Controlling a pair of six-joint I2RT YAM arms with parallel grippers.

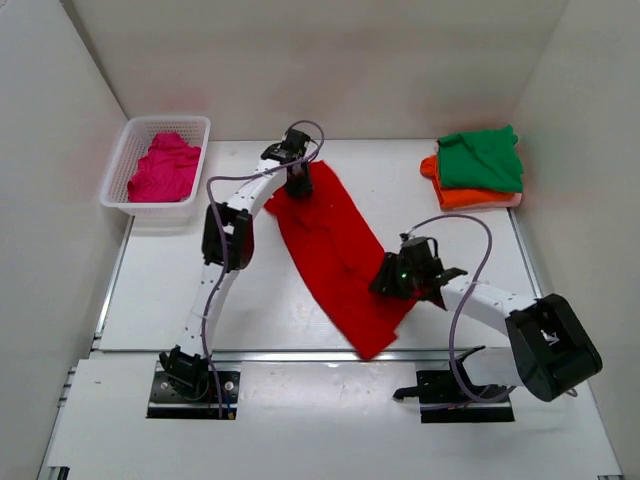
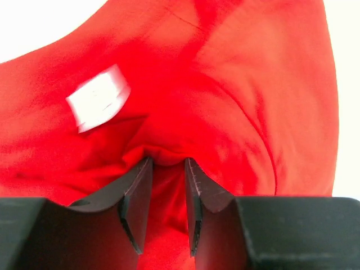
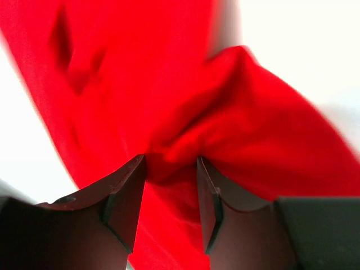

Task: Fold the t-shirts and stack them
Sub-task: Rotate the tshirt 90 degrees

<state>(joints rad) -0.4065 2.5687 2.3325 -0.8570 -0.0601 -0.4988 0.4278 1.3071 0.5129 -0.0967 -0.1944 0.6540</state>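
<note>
The red t-shirt (image 1: 335, 250) lies in a long diagonal strip across the middle of the table. My left gripper (image 1: 297, 183) is part open at its far end; the left wrist view shows red cloth (image 2: 225, 101) bunched between the jaws, with a white label (image 2: 98, 104) beside them. My right gripper (image 1: 392, 282) is part open at the shirt's right edge near the front; a red fold (image 3: 242, 124) sits between its jaws. A green t-shirt (image 1: 482, 158) lies folded on an orange one (image 1: 470, 196) at the back right. The magenta t-shirt (image 1: 163, 168) lies crumpled in the basket.
The white lattice basket (image 1: 120, 172) stands at the back left by the wall. White walls close in the table on three sides. The arms' bases (image 1: 195, 385) sit at the near edge.
</note>
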